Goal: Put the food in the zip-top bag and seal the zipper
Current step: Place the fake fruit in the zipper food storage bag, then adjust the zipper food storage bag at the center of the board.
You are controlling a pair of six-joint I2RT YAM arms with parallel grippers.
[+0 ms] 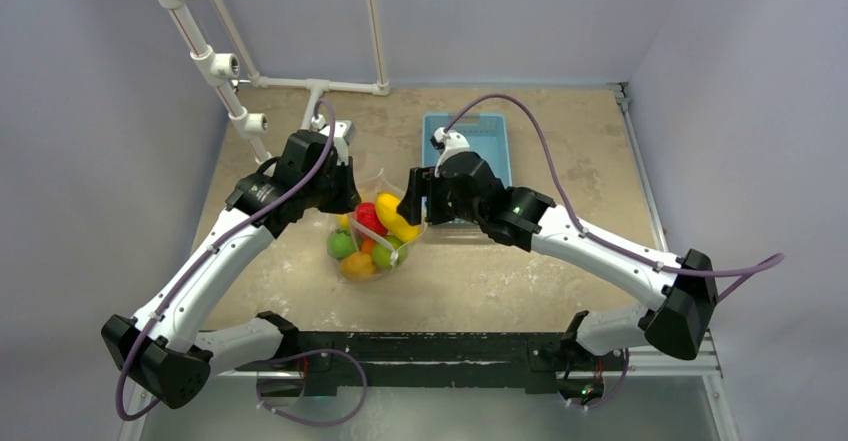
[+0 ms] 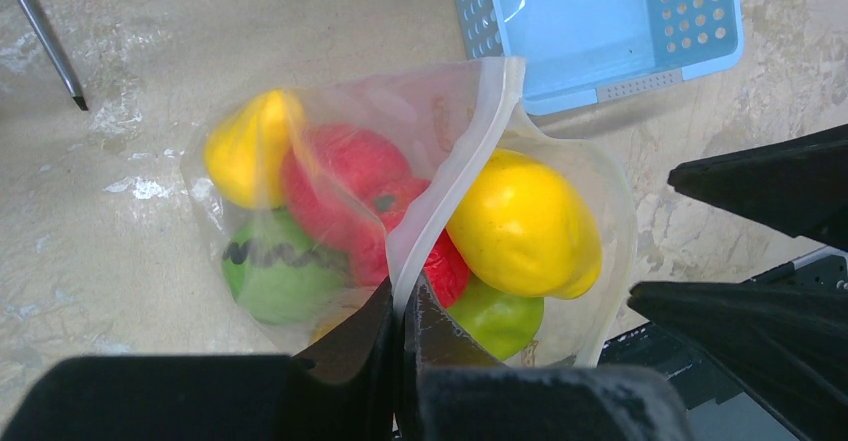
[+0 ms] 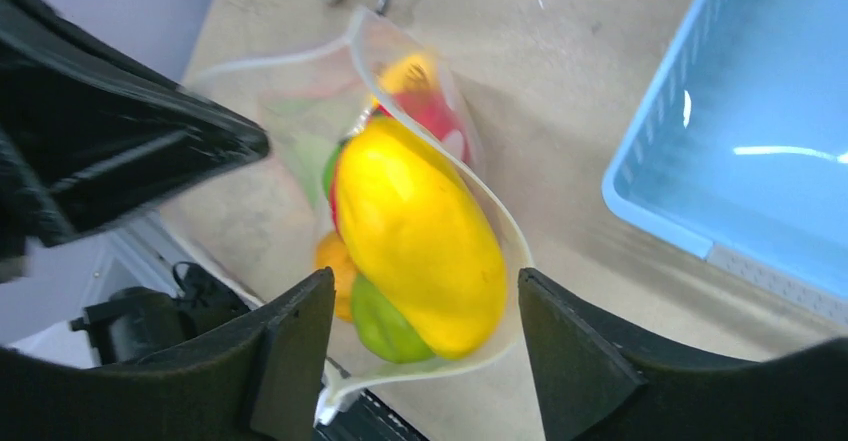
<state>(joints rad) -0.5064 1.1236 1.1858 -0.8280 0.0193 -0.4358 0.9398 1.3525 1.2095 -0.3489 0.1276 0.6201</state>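
Note:
The clear zip-top bag (image 1: 378, 183) stands mid-table with its mouth open, between my two grippers. The food (image 1: 372, 231) is inside it: red, orange, green and yellow toy fruits. In the left wrist view a large yellow fruit (image 2: 520, 221) lies on top in the mouth, with a dark-striped green one (image 2: 280, 266) behind the bag wall. My left gripper (image 2: 402, 311) is shut on the zipper (image 2: 462, 166) at the bag's left rim. My right gripper (image 3: 422, 279) is open and empty, its fingers (image 3: 290, 351) just outside the bag's right rim, pointing toward the yellow fruit (image 3: 420, 231).
The light-blue slotted basket (image 1: 465, 151) sits just behind the right gripper, and holds nothing. A white pipe frame (image 1: 215, 61) stands at the back left. Grey walls close in the table on three sides.

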